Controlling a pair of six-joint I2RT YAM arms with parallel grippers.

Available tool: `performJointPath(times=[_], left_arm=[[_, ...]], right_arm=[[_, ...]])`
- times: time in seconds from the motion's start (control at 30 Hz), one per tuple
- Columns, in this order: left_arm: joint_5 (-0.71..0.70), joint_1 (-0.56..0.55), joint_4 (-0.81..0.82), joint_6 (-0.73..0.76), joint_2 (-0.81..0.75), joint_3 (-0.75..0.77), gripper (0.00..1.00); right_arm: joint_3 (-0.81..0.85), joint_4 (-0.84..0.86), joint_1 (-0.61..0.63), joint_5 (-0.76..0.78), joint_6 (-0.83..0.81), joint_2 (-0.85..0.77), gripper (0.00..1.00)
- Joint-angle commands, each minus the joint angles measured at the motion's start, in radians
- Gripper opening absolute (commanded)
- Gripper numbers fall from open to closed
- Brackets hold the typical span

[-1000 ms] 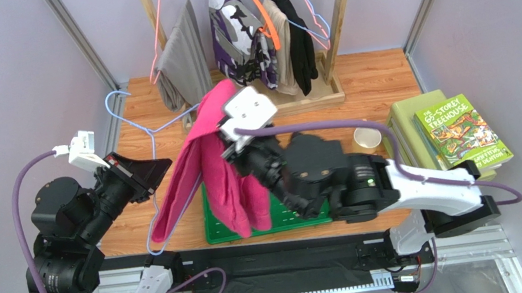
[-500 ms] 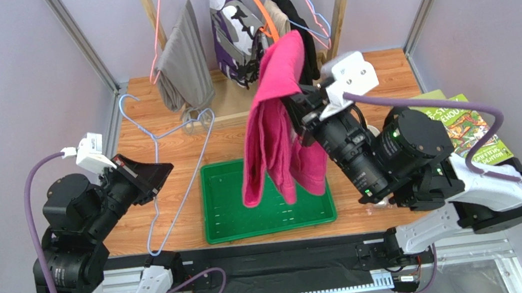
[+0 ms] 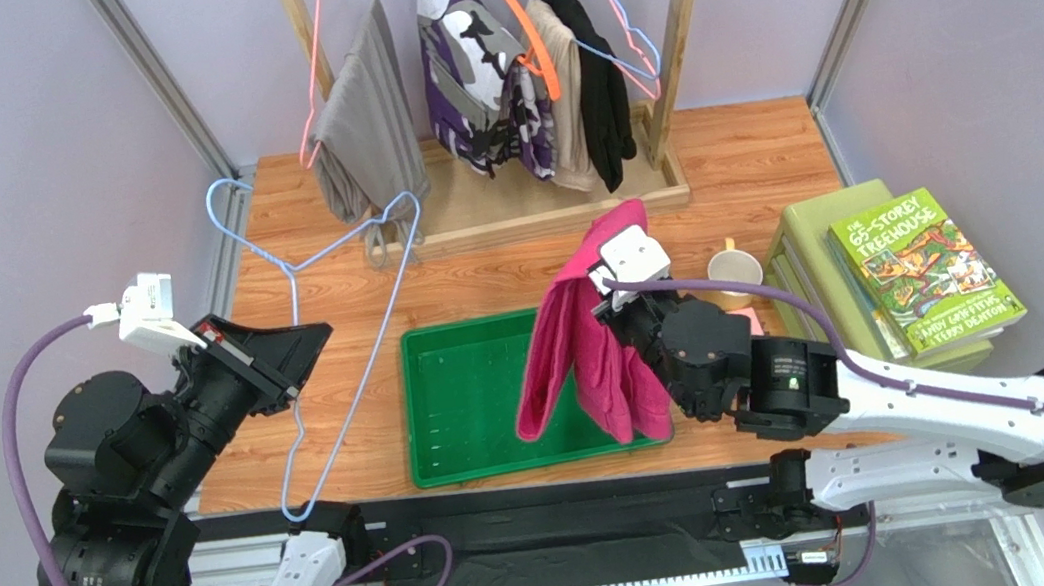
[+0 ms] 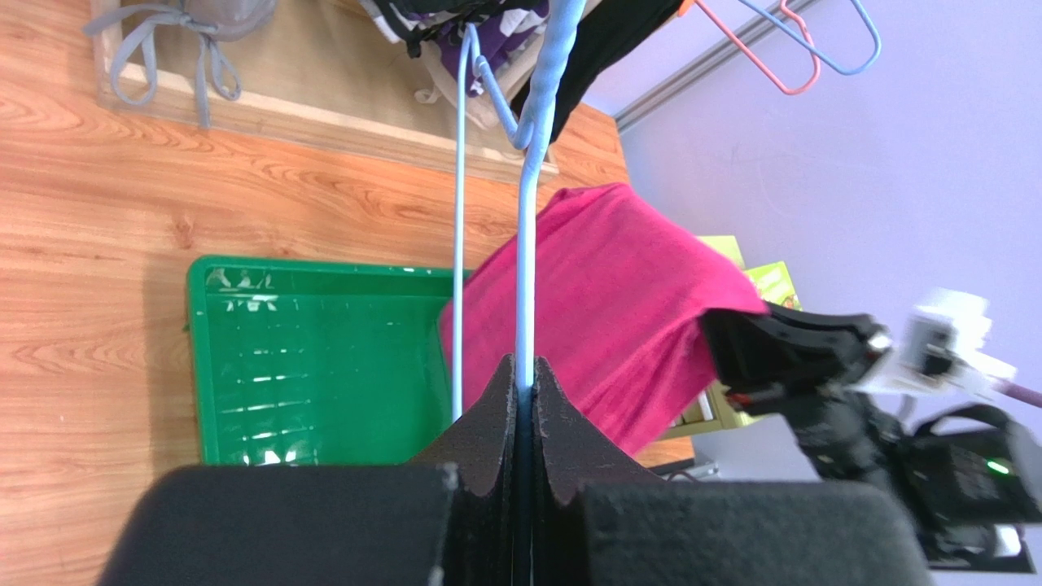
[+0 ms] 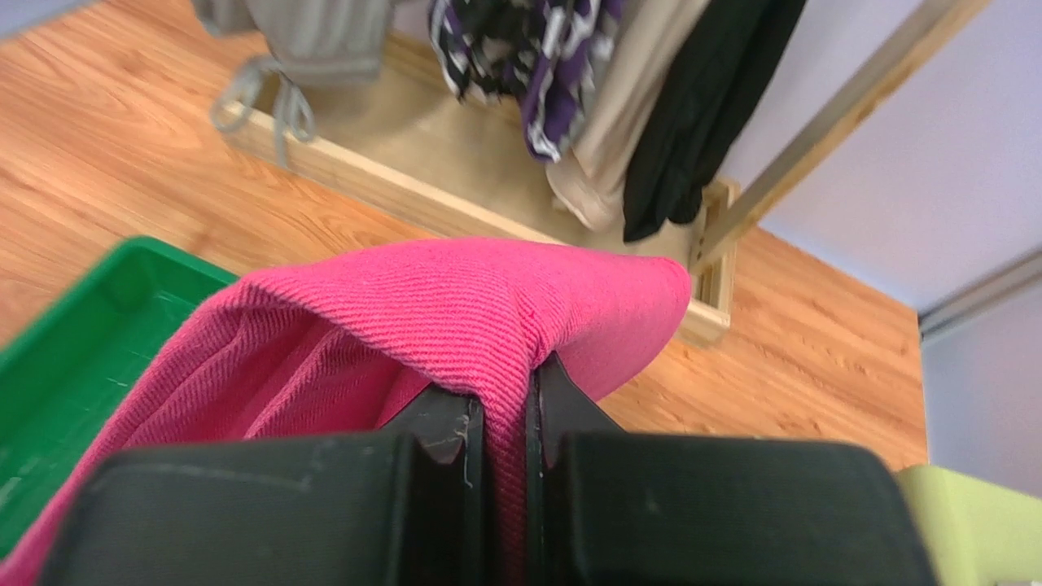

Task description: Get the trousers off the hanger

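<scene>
The right claw [image 5: 504, 397] pinched the trousers [image 3: 589, 352], which hung over the tray's [image 3: 466, 391] 3 o'clock edge, well apart from the hanger [image 4: 526, 244] clamped in the left claw [image 4: 524, 391] past its 9 o'clock edge, open tray floor between.

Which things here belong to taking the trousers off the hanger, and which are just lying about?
Job in hand: pink trousers, blue hanger, left gripper, right gripper.
Lying about: green tray, books, cup, grey trousers, patterned garment, wooden rack.
</scene>
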Motion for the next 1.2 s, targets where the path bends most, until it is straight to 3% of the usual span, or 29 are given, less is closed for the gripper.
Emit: performJointPath(times=[0.0,0.27,0.4,0.7,0.9,1.17], left_arm=[[0.003,0.0,0.002,0.026,0.0,0.016,0.0],[0.012,0.0,0.012,0.037,0.002,0.003,0.0],[0.013,0.0,0.022,0.048,0.002,0.005,0.0],[0.018,0.0,0.011,0.054,-0.015,0.007,0.0],[-0.013,0.0,-0.021,0.074,-0.016,0.043,0.0],[-0.034,0.0,-0.031,0.082,0.002,0.088,0.0]], right_arm=[[-0.052,0.139,-0.095,-0.062,0.061,-0.125,0.0],[-0.127,0.129,-0.128,0.013,-0.053,-0.286,0.0],[-0.127,0.095,-0.131,-0.02,-0.085,-0.266,0.0],[-0.074,0.147,-0.128,-0.149,-0.053,0.165,0.0],[0.101,0.172,-0.056,-0.166,0.01,0.52,0.0],[0.27,0.164,0.035,-0.178,0.114,0.748,0.0]])
